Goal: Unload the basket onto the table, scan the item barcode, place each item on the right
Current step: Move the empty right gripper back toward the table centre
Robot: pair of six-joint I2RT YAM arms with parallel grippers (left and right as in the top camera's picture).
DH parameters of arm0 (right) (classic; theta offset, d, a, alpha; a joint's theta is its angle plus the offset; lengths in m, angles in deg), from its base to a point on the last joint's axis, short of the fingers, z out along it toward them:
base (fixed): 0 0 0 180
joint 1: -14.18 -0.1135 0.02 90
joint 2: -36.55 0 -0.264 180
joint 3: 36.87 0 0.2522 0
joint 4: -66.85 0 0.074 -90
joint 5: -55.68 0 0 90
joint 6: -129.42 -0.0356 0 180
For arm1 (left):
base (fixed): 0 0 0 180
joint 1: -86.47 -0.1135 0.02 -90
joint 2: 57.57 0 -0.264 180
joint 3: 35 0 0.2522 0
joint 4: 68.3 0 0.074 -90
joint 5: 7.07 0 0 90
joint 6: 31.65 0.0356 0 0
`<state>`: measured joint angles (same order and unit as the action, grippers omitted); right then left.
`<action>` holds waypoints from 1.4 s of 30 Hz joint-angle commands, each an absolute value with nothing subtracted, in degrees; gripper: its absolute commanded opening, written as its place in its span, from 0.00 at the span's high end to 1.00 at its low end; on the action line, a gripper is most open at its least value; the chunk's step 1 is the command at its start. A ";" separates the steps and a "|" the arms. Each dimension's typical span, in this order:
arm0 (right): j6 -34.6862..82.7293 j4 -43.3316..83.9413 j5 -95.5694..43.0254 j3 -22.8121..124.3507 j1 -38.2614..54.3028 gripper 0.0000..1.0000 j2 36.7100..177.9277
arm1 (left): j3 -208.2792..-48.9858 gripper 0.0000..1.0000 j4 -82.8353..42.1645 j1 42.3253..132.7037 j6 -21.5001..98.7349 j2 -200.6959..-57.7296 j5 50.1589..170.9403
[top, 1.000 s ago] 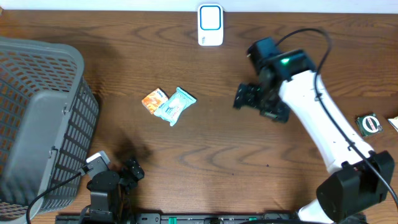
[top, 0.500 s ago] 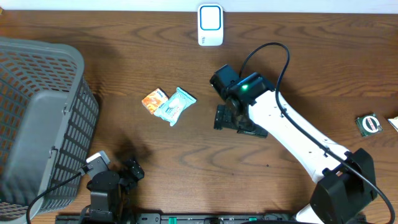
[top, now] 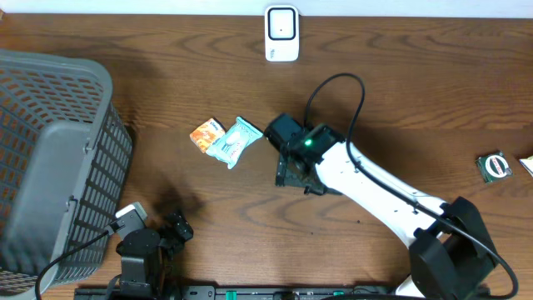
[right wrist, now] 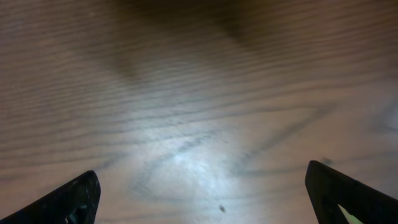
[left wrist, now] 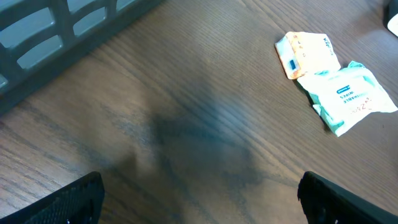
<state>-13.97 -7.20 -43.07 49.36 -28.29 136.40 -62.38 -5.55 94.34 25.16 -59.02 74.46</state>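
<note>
Nearest, left arm (top: 141, 250) parked at front edge beside basket (top: 50, 158); left jaws spread wide, empty. Beyond, right arm (top: 366, 187) stretched to mid tabletop (top: 250, 225); right jaws released, empty, over bare wood just right of packets. There wipes pack (top: 234, 141) lies flat, touching orange sachet (top: 206, 134) on its left, apart from both jaws. Farther, scanner (top: 281, 33) at back edge. Far right, green packet (top: 495, 166).

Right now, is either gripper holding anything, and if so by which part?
Nothing is held. The right gripper is open over bare table, beside the teal packet; the left gripper is open and empty too.
</note>
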 commanded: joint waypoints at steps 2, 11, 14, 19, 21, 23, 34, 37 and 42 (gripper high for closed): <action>-15.89 -4.10 -42.74 44.46 -29.69 0.01 136.31 | -62.03 0.02 -2.16 94.15 25.45 -58.93 72.82; -16.50 -3.22 -42.78 42.74 -30.17 0.01 136.31 | -62.03 0.02 -2.16 94.15 25.45 -58.93 72.80; -16.50 -3.22 -42.78 42.74 -30.17 0.01 136.31 | -62.03 0.02 -2.16 94.15 25.45 -58.93 72.80; -16.48 -3.27 -42.78 42.74 -30.17 0.01 136.31 | -62.03 0.02 -2.16 94.15 25.45 -58.93 72.82; -16.48 -3.27 -42.78 42.74 -30.17 0.01 136.31 | -62.03 0.02 -2.16 94.15 25.45 -58.93 72.80; -16.48 -3.22 -42.78 42.74 -30.17 0.01 136.31 | -62.03 0.02 -2.16 94.15 25.43 -58.93 72.80; -16.46 2.74 -42.96 42.74 -30.17 0.01 136.31 | -62.03 0.02 -2.16 94.15 25.43 -58.93 72.82; -16.48 2.79 -42.96 42.74 -30.17 0.01 136.31 | -62.03 0.02 -2.16 94.15 25.43 -58.93 72.80; -16.46 2.74 -42.96 42.74 -30.17 0.01 136.31 | -62.03 0.02 -2.16 94.15 25.45 -58.93 72.82</action>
